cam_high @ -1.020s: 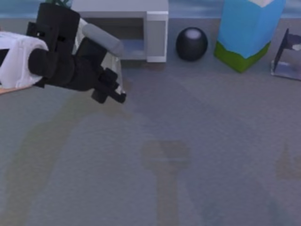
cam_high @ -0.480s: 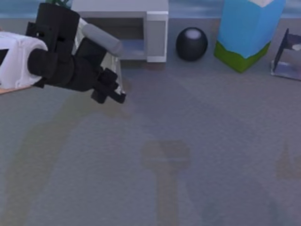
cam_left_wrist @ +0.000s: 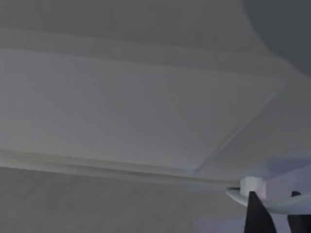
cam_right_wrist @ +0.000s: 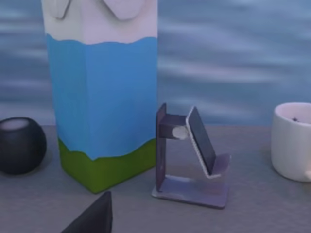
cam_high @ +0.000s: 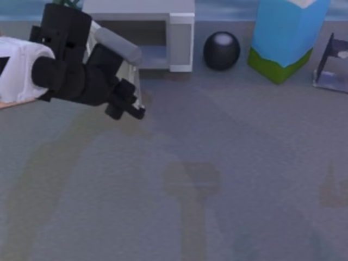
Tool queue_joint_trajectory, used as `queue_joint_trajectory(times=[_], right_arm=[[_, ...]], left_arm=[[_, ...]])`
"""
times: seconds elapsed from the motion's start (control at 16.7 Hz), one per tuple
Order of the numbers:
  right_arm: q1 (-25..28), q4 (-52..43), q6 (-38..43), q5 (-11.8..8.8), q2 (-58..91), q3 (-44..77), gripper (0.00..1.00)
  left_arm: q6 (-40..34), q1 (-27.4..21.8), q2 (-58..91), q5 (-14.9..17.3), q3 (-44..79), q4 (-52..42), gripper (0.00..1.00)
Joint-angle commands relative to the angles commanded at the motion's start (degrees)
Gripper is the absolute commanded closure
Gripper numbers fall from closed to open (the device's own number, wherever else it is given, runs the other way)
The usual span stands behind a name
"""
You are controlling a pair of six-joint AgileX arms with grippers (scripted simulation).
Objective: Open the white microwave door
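1. Nothing has shifted much since a second ago: from the top view, the left gripper (cam_high: pixel 129 106) sits at almost the same spot in the upper left of the frame, its black fingers at the free edge of the swung-out white-framed microwave door (cam_high: pixel 117 44); whether they pinch that edge cannot be told.
2. Also in the top view, the boxy white-grey microwave (cam_high: pixel 163 32) stands along the upper edge, left of centre, its grey cavity exposed. To its right sit a round black speaker-like ball (cam_high: pixel 221 50), a tall blue-and-green carton (cam_high: pixel 287 32) and a purple phone stand (cam_high: pixel 331 68) on the grey table (cam_high: pixel 217 179).
3. The left wrist view is filled by the door's pale panel (cam_left_wrist: pixel 136 111), with dark fingertips (cam_left_wrist: pixel 257 216) at the lower right.
4. The right wrist view shows the carton (cam_right_wrist: pixel 102 92), ball (cam_right_wrist: pixel 19 144), stand (cam_right_wrist: pixel 192 165) and a white mug (cam_right_wrist: pixel 293 141) at the right edge; the right gripper's state cannot be told.
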Motion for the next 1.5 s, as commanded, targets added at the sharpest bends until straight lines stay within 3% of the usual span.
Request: queue_joint_trajectory(times=[0.3,0.9,1.5], right_arm=[[0.0,0.0,0.0,0.0,0.0,0.0,0.0],[0.0,0.0,0.0,0.0,0.0,0.0,0.0],[0.0,0.0,0.0,0.0,0.0,0.0,0.0]], left_arm=[[0.0,0.0,0.0,0.0,0.0,0.0,1.0],[4.55,1.96,-0.58,3.3,-0.45,-1.56,1.0],[4.57,1.96,-0.58,3.31,-0.45,-1.56,1.0]])
